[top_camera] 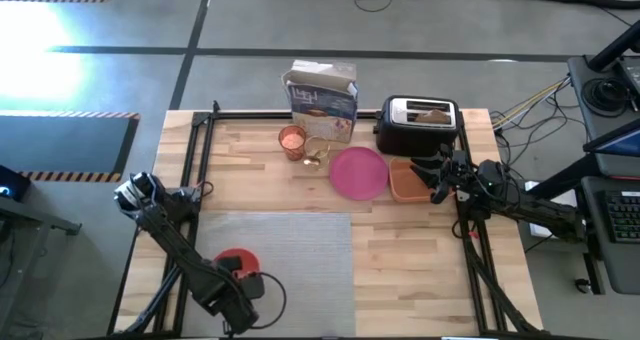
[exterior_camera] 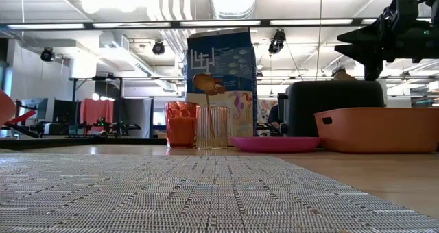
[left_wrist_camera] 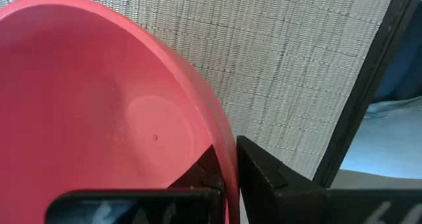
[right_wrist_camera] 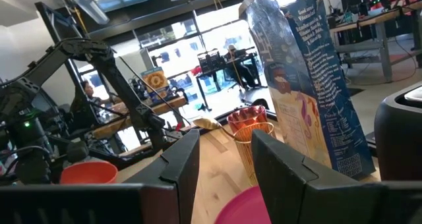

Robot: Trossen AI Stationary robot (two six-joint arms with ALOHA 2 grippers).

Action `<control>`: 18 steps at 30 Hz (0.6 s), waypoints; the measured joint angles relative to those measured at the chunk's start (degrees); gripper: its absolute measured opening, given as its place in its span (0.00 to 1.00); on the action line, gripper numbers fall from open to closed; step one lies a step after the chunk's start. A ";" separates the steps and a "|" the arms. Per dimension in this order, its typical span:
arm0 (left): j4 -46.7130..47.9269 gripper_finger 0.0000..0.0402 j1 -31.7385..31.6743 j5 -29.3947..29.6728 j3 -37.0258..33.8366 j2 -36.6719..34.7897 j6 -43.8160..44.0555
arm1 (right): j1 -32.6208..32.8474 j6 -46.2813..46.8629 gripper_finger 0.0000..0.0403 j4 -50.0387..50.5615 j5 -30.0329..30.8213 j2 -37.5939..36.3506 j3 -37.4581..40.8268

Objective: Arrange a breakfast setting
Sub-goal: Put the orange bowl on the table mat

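The left gripper (left_wrist_camera: 227, 178), jaws pinching the red bowl's (top_camera: 236, 264) rim, must set it on the placemat (top_camera: 290, 250); right gripper (right_wrist_camera: 224, 161) jaws spread, empty.

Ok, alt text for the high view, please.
From above: the left gripper holds the red bowl by its rim over the grey placemat. The right gripper hovers by the orange tray, beside the pink plate, toaster and carton.
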State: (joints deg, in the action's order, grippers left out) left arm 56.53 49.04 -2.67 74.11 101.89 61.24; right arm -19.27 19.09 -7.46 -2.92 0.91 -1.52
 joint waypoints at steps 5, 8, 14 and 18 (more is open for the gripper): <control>-0.08 0.03 0.57 0.47 0.00 -0.01 0.80 | -0.01 0.00 0.32 -0.01 0.01 -0.01 0.02; -0.11 0.03 0.59 0.79 0.00 0.00 0.80 | -0.01 0.00 0.32 -0.01 0.02 0.00 0.01; -0.38 0.03 0.59 5.18 -0.02 0.00 -2.52 | -0.02 0.00 0.32 -0.02 0.01 -0.01 0.01; -2.95 0.03 -0.63 10.65 0.02 -0.02 -13.99 | -0.02 0.00 0.32 -0.02 0.00 0.00 0.02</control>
State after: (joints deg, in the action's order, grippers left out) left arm 53.58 48.41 7.97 74.13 101.86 47.25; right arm -19.29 19.09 -7.49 -2.92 0.91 -1.50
